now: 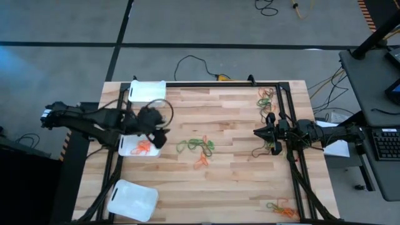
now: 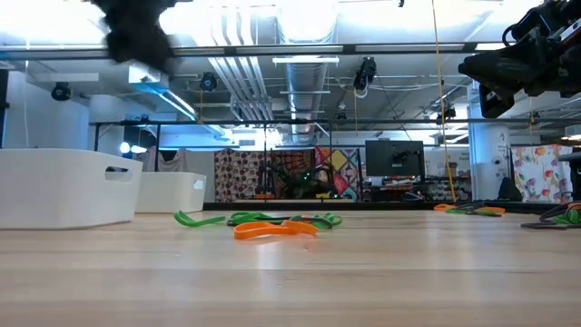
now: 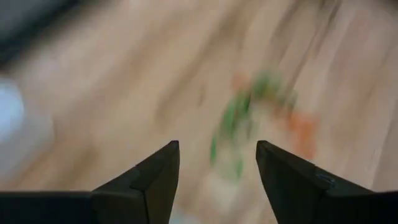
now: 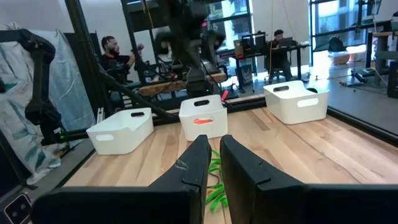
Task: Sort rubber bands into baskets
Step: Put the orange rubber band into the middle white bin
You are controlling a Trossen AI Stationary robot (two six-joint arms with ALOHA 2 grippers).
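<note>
Three white baskets stand along the table's left side: a far one [image 1: 148, 90], a middle one [image 1: 128, 149] with orange rubber bands [image 1: 144, 147] lying in it, and a near one [image 1: 132, 200]. Green and orange rubber bands [image 1: 197, 147] lie loose at the table's centre. My left gripper [image 1: 160, 135] hangs open above the middle basket's right edge, with nothing between its fingers [image 3: 155, 171]. My right gripper [image 1: 257, 132] waits at the right, level and shut, clear of the table. It shows in its own wrist view [image 4: 214, 149] with nothing in it.
More rubber bands lie in a pile at the far right [image 1: 267, 97] and another at the near right [image 1: 281, 208]. Black frame bars run along the table's left, far and right edges. Bare wood lies between the centre pile and the baskets.
</note>
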